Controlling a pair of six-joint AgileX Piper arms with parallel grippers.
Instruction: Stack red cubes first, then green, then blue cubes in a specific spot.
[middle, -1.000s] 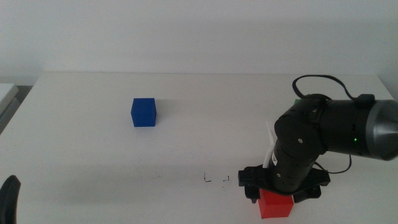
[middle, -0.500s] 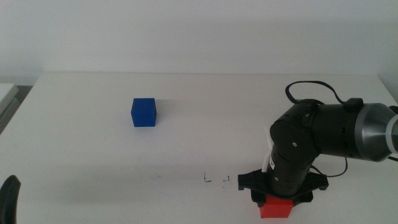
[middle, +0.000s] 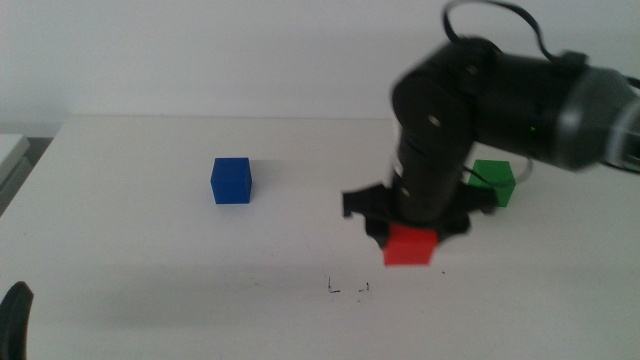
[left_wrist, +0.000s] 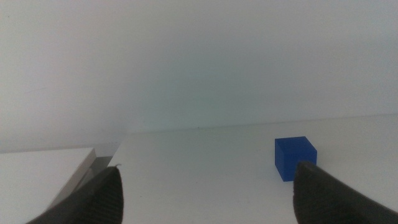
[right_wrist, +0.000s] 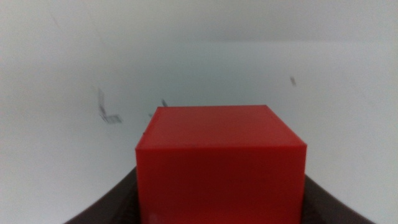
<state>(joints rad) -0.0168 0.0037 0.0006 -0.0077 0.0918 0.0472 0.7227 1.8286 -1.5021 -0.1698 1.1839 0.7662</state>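
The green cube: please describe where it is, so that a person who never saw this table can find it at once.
Look at the white table and find the big dark robot arm on its right side, whose right gripper holds the red cube. The green cube sits on the table just behind that arm, partly hidden. It is the only green thing; the blue cube stands far left.

Middle view overlooks the table (middle: 150, 150); the left wrist view faces across it, the right one down at it.

Red cube (middle: 409, 245), green cube (middle: 494, 182), blue cube (middle: 231, 181).
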